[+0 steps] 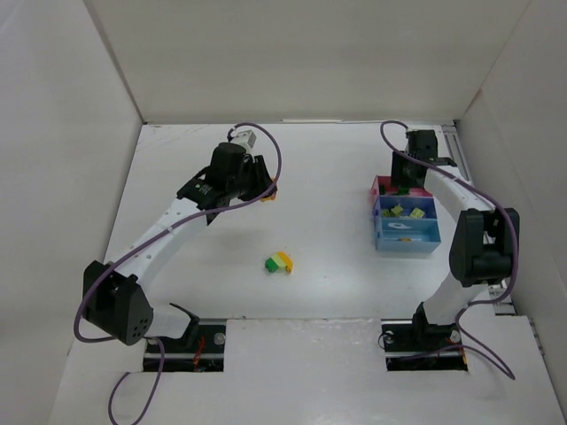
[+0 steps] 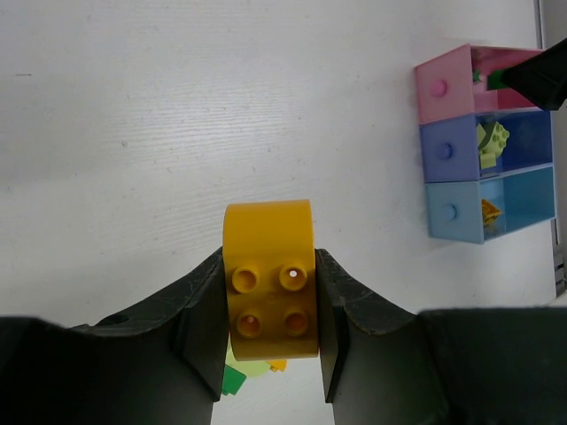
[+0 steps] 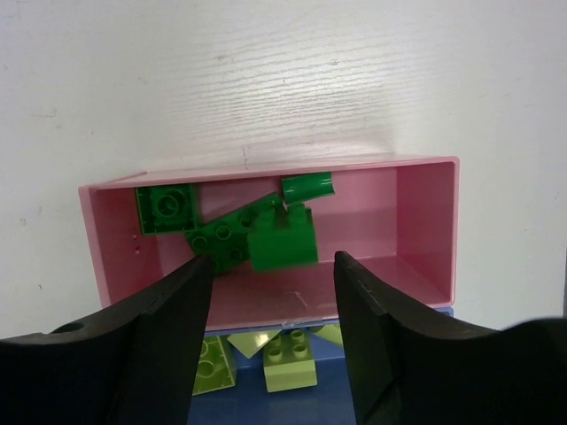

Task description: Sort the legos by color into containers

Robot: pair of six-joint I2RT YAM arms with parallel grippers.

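Nearest the arm bases (image 1: 186,341), a clump of bricks (image 1: 280,262) lies in the middle of the worktop (image 1: 337,292), unsorted. Beyond it the left claw (image 2: 270,297) is clamped on a yellow brick (image 2: 268,257). It likely belongs in the light blue tray (image 2: 452,211), where an orange piece (image 2: 490,211) shows; release low, inside the walls. Open worktop lies between. Farthest, by the right edge, the right claw (image 3: 270,266) hangs spread over the pink tray (image 3: 425,230) of green bricks (image 3: 283,237): keep the arms apart.

The white desk (image 1: 337,274) carries a green, pale and orange brick clump (image 1: 280,262) near its middle and a three-tray row (image 1: 407,247) at right.
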